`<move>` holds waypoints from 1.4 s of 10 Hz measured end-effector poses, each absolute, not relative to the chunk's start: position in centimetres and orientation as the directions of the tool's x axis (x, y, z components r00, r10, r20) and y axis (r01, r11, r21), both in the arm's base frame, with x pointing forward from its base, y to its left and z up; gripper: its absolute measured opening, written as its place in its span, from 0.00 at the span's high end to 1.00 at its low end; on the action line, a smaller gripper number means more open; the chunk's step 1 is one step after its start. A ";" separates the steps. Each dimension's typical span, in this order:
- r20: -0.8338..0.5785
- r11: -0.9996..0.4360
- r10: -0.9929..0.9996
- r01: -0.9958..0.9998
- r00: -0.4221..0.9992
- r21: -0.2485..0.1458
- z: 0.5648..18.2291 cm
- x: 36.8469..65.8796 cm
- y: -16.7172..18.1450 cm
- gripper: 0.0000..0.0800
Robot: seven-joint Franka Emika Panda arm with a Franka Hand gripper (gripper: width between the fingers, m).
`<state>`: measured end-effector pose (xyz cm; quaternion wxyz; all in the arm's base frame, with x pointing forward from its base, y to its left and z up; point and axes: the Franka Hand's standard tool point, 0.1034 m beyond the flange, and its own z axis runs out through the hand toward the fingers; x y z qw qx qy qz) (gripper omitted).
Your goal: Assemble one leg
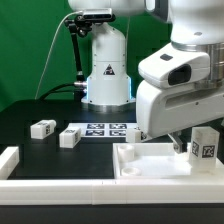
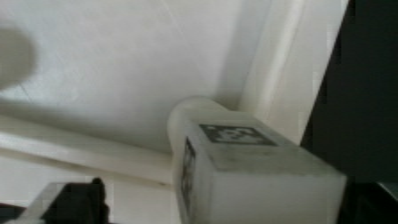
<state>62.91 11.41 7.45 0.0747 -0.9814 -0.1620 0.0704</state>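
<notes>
A white leg (image 1: 203, 146) with a square marker tag stands at a corner of the large white rimmed panel (image 1: 150, 160), at the exterior view's right. My gripper (image 1: 190, 143) is lowered over it. In the wrist view the leg (image 2: 240, 165) lies between my fingers, against the panel's raised rim (image 2: 285, 60). One dark finger (image 2: 80, 200) stands apart from the leg, with a gap showing. The other finger sits at the frame's edge close to the leg. The gripper (image 2: 228, 208) is open around the leg. Two more legs (image 1: 43, 128) (image 1: 69, 137) lie on the black table at the left.
The marker board (image 1: 105, 129) lies flat behind the panel, in front of the robot base (image 1: 106, 70). A white raised block (image 1: 8, 158) sits at the table's front left edge. A green backdrop stands behind.
</notes>
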 end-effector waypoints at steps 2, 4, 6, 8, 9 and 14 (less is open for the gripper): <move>-0.117 -0.936 0.329 0.307 0.937 -0.171 7.4 62.8 11.4 0.53; -0.117 -0.936 0.329 0.307 0.937 -0.171 7.3 62.8 11.4 0.64; -0.127 -0.953 0.276 0.254 0.953 -0.165 7.3 62.8 11.5 0.64; -0.129 -0.968 0.216 0.194 0.968 -0.161 7.3 62.9 11.5 0.64; -0.143 -0.990 0.037 0.017 0.989 -0.143 7.2 63.0 11.5 0.64; -0.184 -0.757 -0.636 -0.652 0.749 -0.042 7.1 63.2 11.5 0.64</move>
